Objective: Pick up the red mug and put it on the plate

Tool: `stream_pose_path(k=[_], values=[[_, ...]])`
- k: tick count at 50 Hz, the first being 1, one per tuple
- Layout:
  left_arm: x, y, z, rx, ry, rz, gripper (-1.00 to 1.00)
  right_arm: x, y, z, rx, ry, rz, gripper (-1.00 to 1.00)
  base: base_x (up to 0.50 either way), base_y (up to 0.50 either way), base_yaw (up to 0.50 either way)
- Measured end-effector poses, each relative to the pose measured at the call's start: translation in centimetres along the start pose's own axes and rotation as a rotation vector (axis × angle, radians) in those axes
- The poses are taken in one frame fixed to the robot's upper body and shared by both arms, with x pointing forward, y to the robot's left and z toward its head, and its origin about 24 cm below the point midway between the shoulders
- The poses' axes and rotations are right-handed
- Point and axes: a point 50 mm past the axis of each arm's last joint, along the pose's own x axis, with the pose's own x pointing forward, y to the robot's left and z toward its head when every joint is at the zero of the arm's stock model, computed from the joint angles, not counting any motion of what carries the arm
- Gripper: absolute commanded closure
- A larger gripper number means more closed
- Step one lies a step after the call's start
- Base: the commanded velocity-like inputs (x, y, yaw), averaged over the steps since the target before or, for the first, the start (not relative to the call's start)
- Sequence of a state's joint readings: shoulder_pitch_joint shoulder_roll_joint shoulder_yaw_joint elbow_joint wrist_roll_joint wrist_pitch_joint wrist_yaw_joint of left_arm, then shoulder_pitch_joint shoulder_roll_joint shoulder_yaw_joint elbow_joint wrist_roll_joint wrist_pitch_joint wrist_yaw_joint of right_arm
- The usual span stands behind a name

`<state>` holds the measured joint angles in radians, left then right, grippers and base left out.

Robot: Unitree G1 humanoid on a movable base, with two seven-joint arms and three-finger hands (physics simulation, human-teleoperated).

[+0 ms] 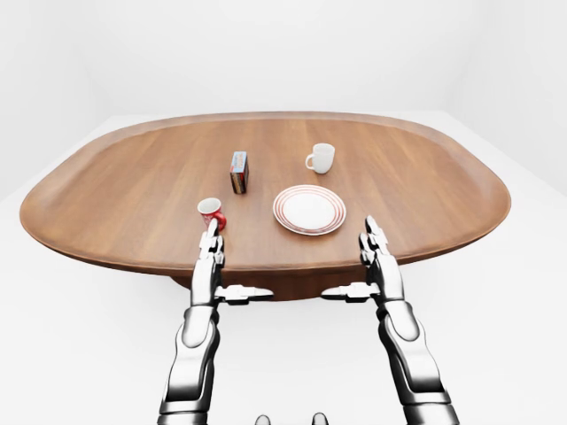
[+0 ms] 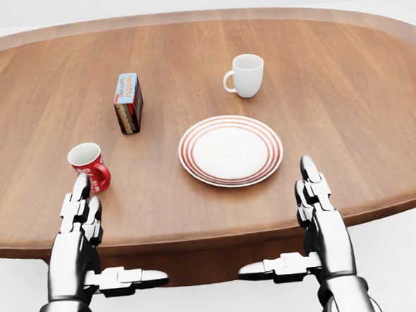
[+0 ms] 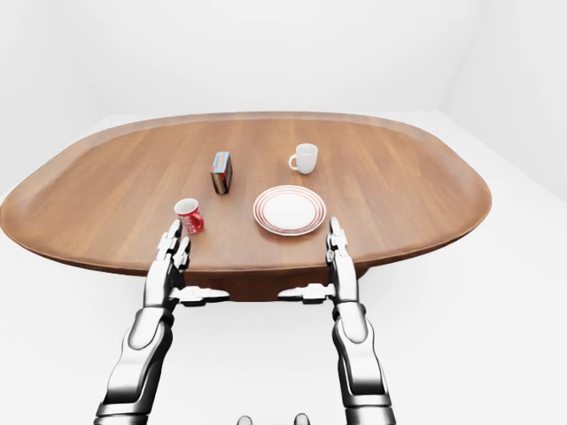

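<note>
The red mug (image 2: 90, 165) stands upright on the wooden table (image 2: 347, 119), at the left of the head view. A white plate with red rings (image 2: 230, 150) lies to its right, nothing on it. My left hand (image 2: 80, 210) is open, fingers straight, just below the mug with its fingertips close to the mug's base. At the lower right, my right hand (image 2: 313, 192) is open too, below the plate's right edge. Both thumbs point inward below the table's near edge.
A white mug (image 2: 246, 75) stands above the plate. A small blue and brown box (image 2: 128, 103) stands upright above the red mug. The table's near edge (image 2: 199, 238) runs under both hands; white floor surrounds the table.
</note>
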<state>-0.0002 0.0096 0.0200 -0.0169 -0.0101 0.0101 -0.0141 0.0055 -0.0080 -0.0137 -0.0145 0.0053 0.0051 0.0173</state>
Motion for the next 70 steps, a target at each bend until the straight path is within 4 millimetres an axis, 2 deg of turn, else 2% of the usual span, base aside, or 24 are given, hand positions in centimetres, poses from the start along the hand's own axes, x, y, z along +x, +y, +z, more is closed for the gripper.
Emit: stream_pose_path(k=[15,19,23,33,46,55,70], values=[[0.0,0.8,0.6,0.002,-0.016,0.010,-1.00,-0.3,-0.5,0.8,-0.013,-0.019,0.005,-1.00,0.00,0.00,0.00],[0.0,1.4,1.4,0.001,-0.032,0.027,-1.00,-0.2,-0.9,2.1,-0.026,-0.047,-0.010,-1.00,0.00,0.00,0.00],[0.0,2.3,2.9,-0.001,-0.076,0.062,-1.00,-0.3,-1.8,4.2,-0.040,-0.128,-0.040,-1.00,0.00,0.00,0.00],[-0.4,7.3,7.4,0.013,-0.259,0.227,-1.00,-1.1,-6.3,9.5,-0.085,-0.344,-0.172,-1.00,0.00,0.00,0.00],[-2.5,14.2,9.9,-0.075,-0.365,0.451,-1.00,-3.7,-12.6,14.1,-0.096,-0.529,-0.369,-1.00,0.00,0.00,0.00],[-3.7,16.8,10.3,-0.127,-0.385,0.559,-1.00,-5.0,-15.0,15.5,-0.093,-0.580,-0.443,-1.00,0.00,0.00,0.00],[-4.3,18.0,10.5,-0.155,-0.397,0.613,-1.00,-5.3,-16.1,15.7,-0.122,-0.571,-0.476,-1.00,0.20,0.00,0.00]])
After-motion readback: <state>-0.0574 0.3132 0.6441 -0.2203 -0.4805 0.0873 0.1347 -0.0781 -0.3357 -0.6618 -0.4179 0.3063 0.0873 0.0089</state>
